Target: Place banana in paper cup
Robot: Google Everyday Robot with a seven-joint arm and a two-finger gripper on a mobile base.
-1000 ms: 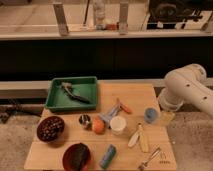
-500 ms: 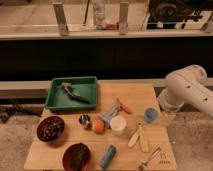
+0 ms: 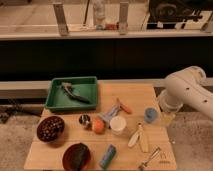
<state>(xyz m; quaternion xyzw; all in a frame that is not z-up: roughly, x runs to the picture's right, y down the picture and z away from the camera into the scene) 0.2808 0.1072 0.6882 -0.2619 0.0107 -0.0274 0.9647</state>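
Observation:
The banana is slim and pale yellow and lies flat on the wooden table with a whitish strip beside it. It is right of the paper cup, a small white cup standing upright near the table's middle. The two are a short gap apart. A bent white section of my arm shows, over the table's right edge. My gripper is in view too.
An orange fruit and a shiny metal cup stand left of the paper cup. A blue cup and a small orange stick are behind it. A green tray, two dark bowls, a lying can and a metal utensil share the table.

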